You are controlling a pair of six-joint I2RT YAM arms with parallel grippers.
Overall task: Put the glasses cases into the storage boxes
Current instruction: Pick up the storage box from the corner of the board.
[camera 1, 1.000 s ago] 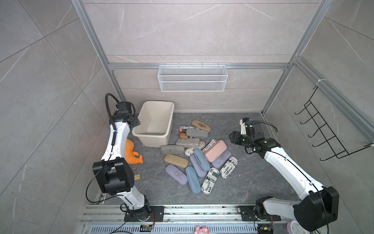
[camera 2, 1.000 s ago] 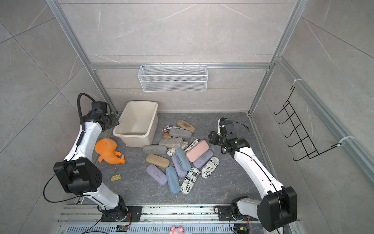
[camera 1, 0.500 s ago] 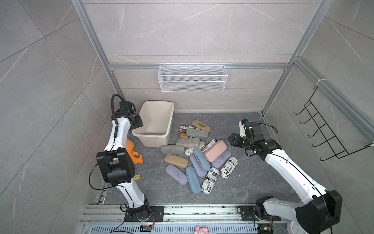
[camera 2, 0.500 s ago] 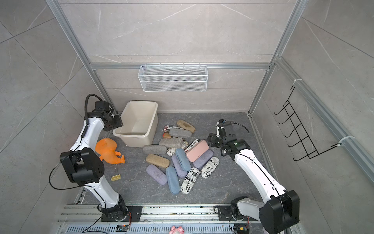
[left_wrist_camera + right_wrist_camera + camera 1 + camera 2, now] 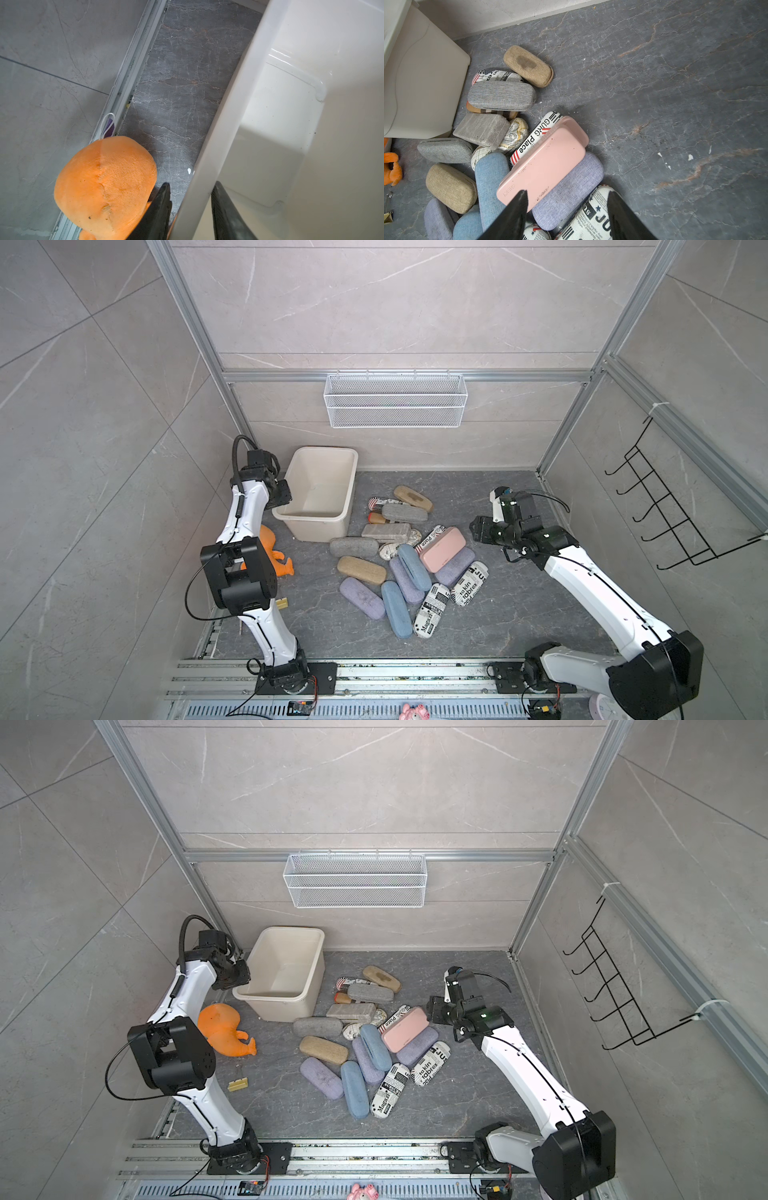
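**Left jaws closing over the tub rim; cases untouched**

Top views: my left gripper (image 5: 284,494), having swung in from the left wall, is now meeting the near-left rim of the empty storage box (image 5: 320,485). The glasses cases (image 5: 405,556) are lying heaped on the floor to its right.

Left wrist: my fingers (image 5: 161,204) are straddling the rim, narrowing, not visibly clamped. The orange plush toy (image 5: 106,182) is sitting just beside.

Right wrist: my right gripper (image 5: 566,209) is hanging half-open and empty over the pink case (image 5: 544,166), probably first pick once the box is steadied.
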